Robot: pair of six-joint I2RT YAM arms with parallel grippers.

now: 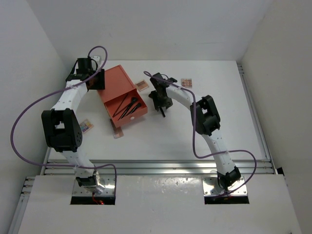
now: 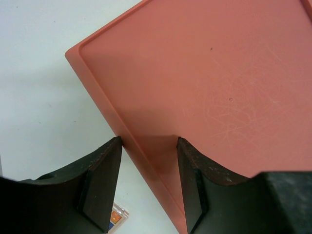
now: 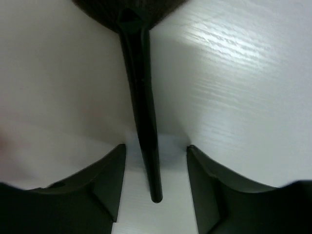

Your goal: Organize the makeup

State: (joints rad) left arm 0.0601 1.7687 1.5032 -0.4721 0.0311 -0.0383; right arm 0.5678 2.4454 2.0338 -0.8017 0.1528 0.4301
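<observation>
**Right gripper astride the fan brush, left gripper guarding the box**

My right gripper (image 3: 156, 148) is spread, one finger on each side of the fan brush (image 3: 144, 112). The brush lies flat on the desk (image 1: 195, 141) just right of the orange box (image 1: 117, 83), with bare desk showing on both sides of its handle, so nothing is pinched yet. I line up along the handle, the fan head away from me, so that closing should catch the slim stem squarely. My left gripper (image 2: 148, 141) is also spread and straddles the box's left edge, I judge to keep the box from sliding. Other brushes (image 1: 126, 107) lie in its open drawer (image 1: 139, 111), while four palettes (image 1: 142, 86) (image 1: 186, 83) (image 1: 86, 126) (image 1: 118, 131) lie loose on the desk around the box.
</observation>
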